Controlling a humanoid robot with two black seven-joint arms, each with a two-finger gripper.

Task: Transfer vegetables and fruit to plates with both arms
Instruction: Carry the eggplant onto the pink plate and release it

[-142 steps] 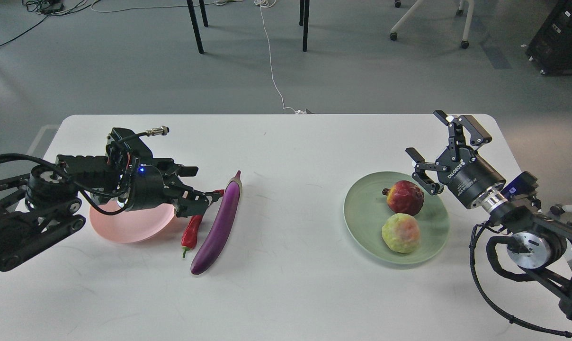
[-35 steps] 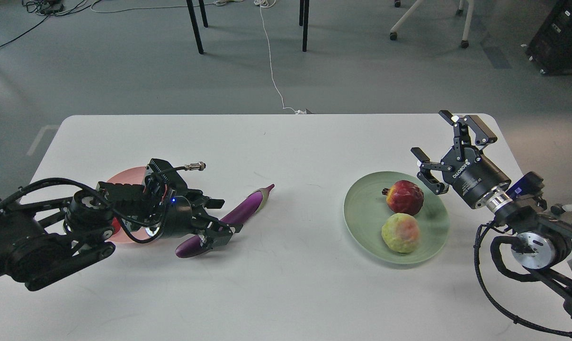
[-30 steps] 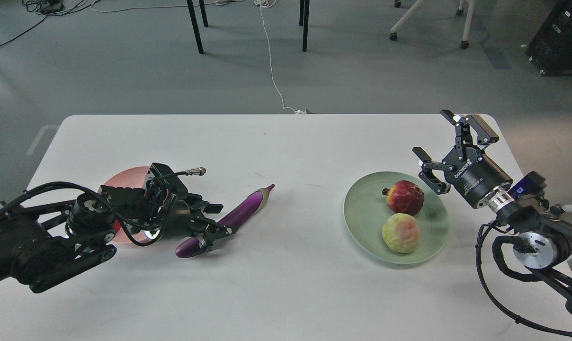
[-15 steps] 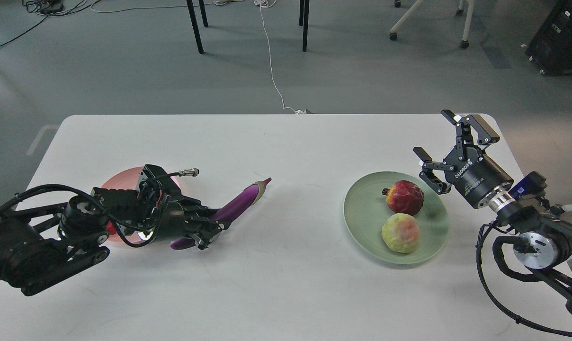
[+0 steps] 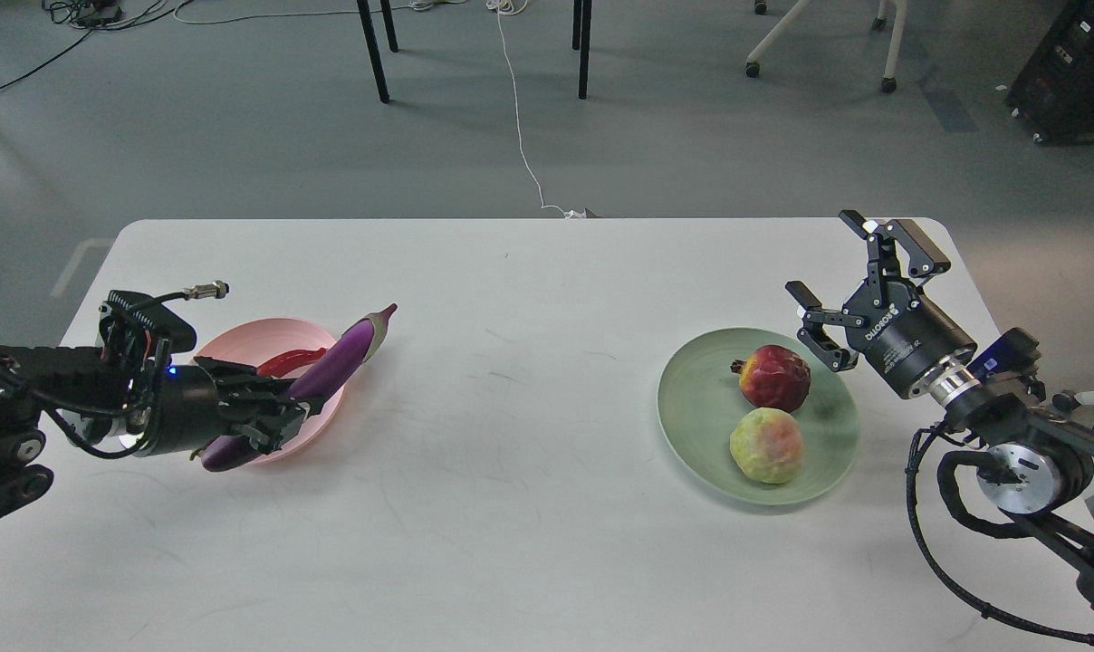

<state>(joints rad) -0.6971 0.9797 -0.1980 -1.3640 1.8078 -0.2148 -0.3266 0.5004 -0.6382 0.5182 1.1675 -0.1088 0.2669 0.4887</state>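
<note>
Now our left gripper (image 5: 271, 418), clamped on the eggplant (image 5: 330, 365), holds it over the pink plate (image 5: 239, 337), seemingly ready to release; our right gripper (image 5: 859, 283) hovers, fingers apart.

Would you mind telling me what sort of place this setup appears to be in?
Probably a lab or office workspace: grey floor with a loose white cable, a wheeled office chair base, and a plain white table.

Bare table (image 5: 529, 426) between plates, apparently unobstructed
</note>
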